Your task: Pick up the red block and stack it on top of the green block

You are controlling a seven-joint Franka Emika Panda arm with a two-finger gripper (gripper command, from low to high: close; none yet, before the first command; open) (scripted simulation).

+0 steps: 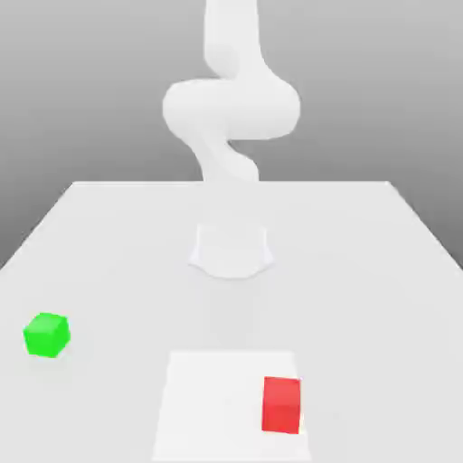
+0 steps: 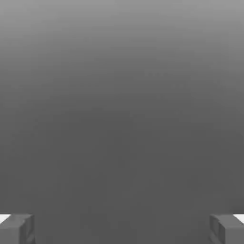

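Hand (image 2: 122, 228) spread wide, nothing between the fingers. Red block (image 1: 281, 404) sits on the surface (image 1: 362, 271) toward the exterior view's right; green block (image 1: 46, 335) well apart, leftward.

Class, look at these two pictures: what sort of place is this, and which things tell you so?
Probably a simulated robot test bench: a plain white table, a white robot arm, and two plain cubes, the green block and the red block.

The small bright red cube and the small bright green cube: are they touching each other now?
Apart. In the exterior view the small bright red cube lies toward that view's right and the small bright green cube far toward its left, with bare white table between them.
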